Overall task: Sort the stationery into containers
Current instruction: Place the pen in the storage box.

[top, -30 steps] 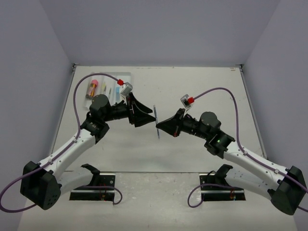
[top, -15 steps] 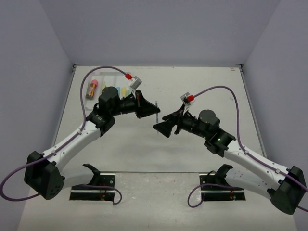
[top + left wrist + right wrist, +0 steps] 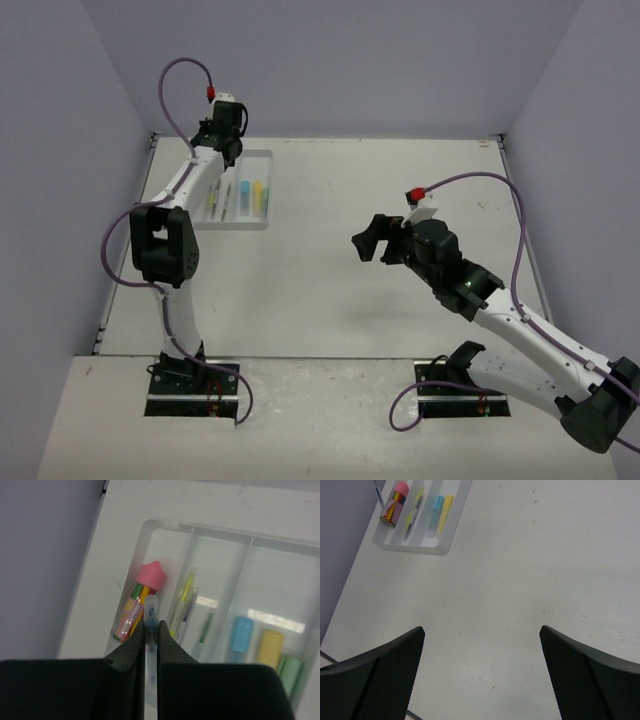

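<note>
The left pincer [image 3: 151, 639] pinches a thin clear pen [image 3: 151, 611], poised above the white tray [image 3: 150, 527]. The pink-capped tube [image 3: 150, 575] lies just beyond its tips, so a drop looks due. The right pincer [image 3: 481, 629], spread and empty, hangs well apart from the tray — out of the way.

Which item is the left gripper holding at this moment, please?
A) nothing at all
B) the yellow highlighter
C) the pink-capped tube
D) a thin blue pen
D: in the left wrist view the left gripper is shut on a thin blue pen above the tray, while the pink-capped tube and the yellow highlighter lie in its compartments.
</note>
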Controlling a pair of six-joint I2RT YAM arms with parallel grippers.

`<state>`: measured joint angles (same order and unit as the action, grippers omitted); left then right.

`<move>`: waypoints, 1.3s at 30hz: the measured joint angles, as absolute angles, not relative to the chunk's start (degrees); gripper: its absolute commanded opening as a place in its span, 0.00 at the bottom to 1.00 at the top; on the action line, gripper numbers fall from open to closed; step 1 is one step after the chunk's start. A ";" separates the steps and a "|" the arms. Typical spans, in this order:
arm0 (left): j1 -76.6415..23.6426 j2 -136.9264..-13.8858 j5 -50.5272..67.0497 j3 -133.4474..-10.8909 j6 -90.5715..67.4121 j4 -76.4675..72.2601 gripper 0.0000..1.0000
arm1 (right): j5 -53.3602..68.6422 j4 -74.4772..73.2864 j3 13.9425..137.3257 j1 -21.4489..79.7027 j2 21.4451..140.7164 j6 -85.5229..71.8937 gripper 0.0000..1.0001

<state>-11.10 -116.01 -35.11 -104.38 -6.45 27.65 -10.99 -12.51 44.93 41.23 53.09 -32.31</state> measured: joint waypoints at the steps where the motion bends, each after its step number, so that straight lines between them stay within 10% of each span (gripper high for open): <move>1: -10.42 -117.36 -35.35 -104.58 -5.09 28.01 0.00 | -10.95 -12.52 44.93 41.22 52.73 -31.84 0.99; 15: -10.04 -125.53 -34.14 -105.19 -0.78 26.85 0.01 | -4.77 -12.97 44.93 41.19 55.94 -29.93 0.99; 26: -9.02 -126.53 -29.30 -104.47 -1.48 26.98 0.66 | -3.44 -12.99 45.73 41.19 58.37 -29.95 0.99; 31: -9.00 -123.39 -26.09 -103.54 -3.29 27.81 0.73 | -3.53 -14.53 46.85 41.19 58.43 -29.93 0.99; 34: -9.02 -117.01 -24.25 -101.13 -5.97 29.40 1.00 | -4.15 -16.65 48.65 41.19 58.13 -29.82 0.99; 39: -9.01 -93.76 -19.42 -88.97 -12.65 29.23 1.00 | -9.99 -22.19 53.26 41.21 55.09 -28.34 0.99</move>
